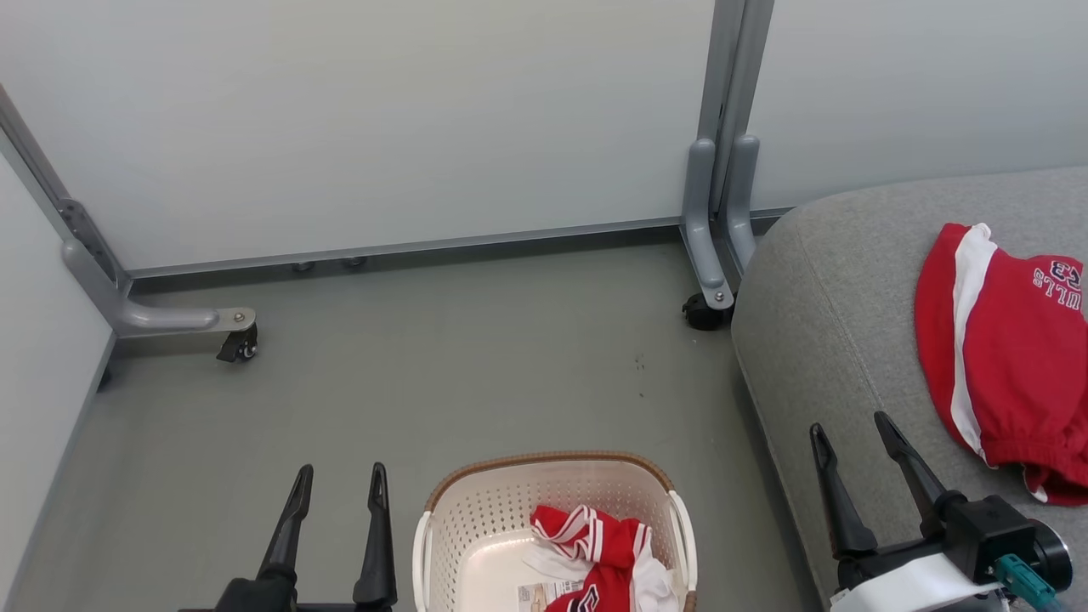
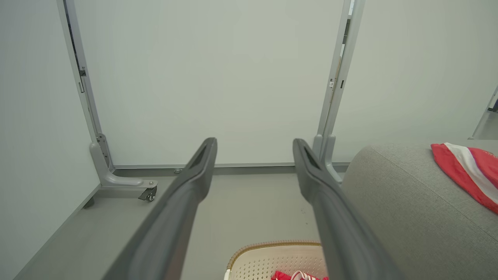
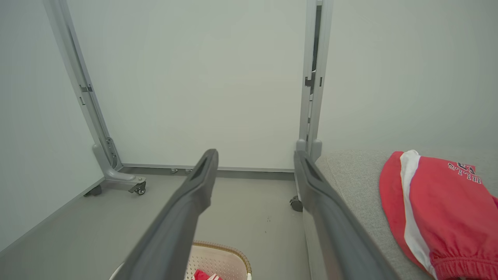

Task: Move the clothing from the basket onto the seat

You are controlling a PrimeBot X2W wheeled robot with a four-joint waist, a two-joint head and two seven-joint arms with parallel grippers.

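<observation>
The left claw (image 1: pixel 342 469) is spread wide and holds nothing. Just to its right the basket (image 1: pixel 544 461) stands on the floor (image 1: pixel 476 382), with crumpled red clothing (image 1: pixel 595 544) inside. The right claw (image 1: pixel 850 422), also spread and empty, hangs at the left edge of the seat (image 1: pixel 816 340). A red striped garment (image 1: pixel 1011 357) lies on the cushion just right of that claw.

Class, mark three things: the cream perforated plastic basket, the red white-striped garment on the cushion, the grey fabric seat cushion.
Cream perforated plastic basket (image 1: pixel 493 510), head view, inner back wall.
Red white-striped garment (image 1: pixel 1020 357), head view, red panel.
Grey fabric seat cushion (image 1: pixel 824 314), head view, bare top.
</observation>
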